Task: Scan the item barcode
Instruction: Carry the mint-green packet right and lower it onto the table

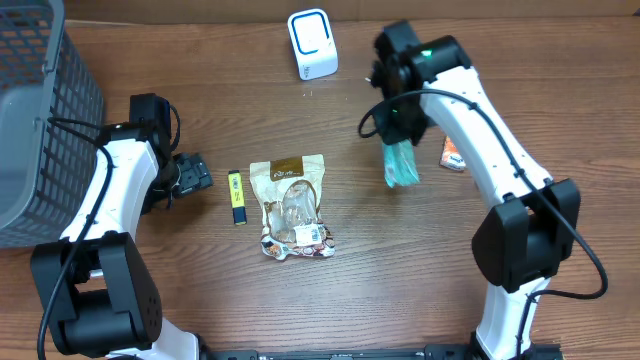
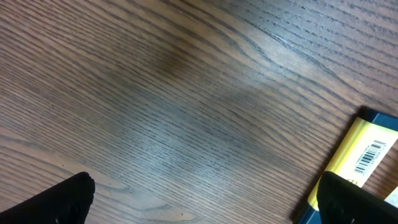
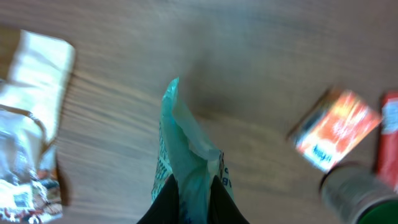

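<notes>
My right gripper (image 1: 399, 130) is shut on a teal plastic packet (image 1: 402, 163) that hangs below it above the table, right of centre. In the right wrist view the packet (image 3: 186, 146) sticks out between the two dark fingers (image 3: 166, 202). The white barcode scanner (image 1: 313, 43) stands at the table's far edge, left of the right gripper. My left gripper (image 1: 190, 175) is open and low over the wood at the left, beside a yellow and blue item (image 1: 236, 196). In the left wrist view that item (image 2: 360, 158) shows a barcode next to the right finger (image 2: 354, 202).
A brown and clear snack bag (image 1: 292, 207) lies in the middle. An orange box (image 1: 454, 153) lies to the right of the hanging packet and shows blurred in the right wrist view (image 3: 336, 129). A grey mesh basket (image 1: 45, 110) fills the far left corner.
</notes>
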Tool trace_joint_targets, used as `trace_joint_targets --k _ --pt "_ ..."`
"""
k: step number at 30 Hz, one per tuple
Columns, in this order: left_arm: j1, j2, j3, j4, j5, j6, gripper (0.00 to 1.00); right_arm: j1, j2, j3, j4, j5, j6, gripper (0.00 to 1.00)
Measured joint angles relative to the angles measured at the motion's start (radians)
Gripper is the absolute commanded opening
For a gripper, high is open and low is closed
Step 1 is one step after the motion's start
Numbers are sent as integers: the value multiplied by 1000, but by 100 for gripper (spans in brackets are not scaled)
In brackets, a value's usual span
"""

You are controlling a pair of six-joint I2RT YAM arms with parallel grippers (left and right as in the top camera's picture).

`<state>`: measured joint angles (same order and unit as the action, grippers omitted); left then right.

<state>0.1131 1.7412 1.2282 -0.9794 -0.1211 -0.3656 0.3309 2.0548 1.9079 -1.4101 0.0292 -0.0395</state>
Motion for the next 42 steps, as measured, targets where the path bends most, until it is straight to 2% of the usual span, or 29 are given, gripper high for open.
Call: trace_joint_targets --k 6,7,8,10,11,14,15,17,21,24,29,42 --pt "0 0 0 0 0 0 100 -97 5 -183 71 -35 10 13" --pt "0 0 0 0 0 0 100 -116 6 -214 95 -39 10 16" --pt "0 0 0 0 0 0 100 -130 10 -236 116 -41 13 24" --pt "0 0 0 0 0 0 100 -158 15 -269 156 -43 16 32" --pt "0 0 0 0 0 0 100 -172 17 -281 171 -46 16 41" --pt "0 0 0 0 0 0 100 -195 17 -291 190 -49 18 62" --pt "0 0 0 0 0 0 100 -198 17 -291 201 -49 18 66" --pt "0 0 0 0 0 0 100 -198 17 -291 214 -51 14 69" --pt "0 0 0 0 0 0 100 -193 17 -291 215 -63 41 70" --pt "0 0 0 0 0 0 100 -180 17 -291 194 -97 66 63" --pt "0 0 0 0 0 0 100 -142 17 -291 115 -122 107 61" --pt "0 0 0 0 0 0 100 -130 17 -291 92 -9 160 56"
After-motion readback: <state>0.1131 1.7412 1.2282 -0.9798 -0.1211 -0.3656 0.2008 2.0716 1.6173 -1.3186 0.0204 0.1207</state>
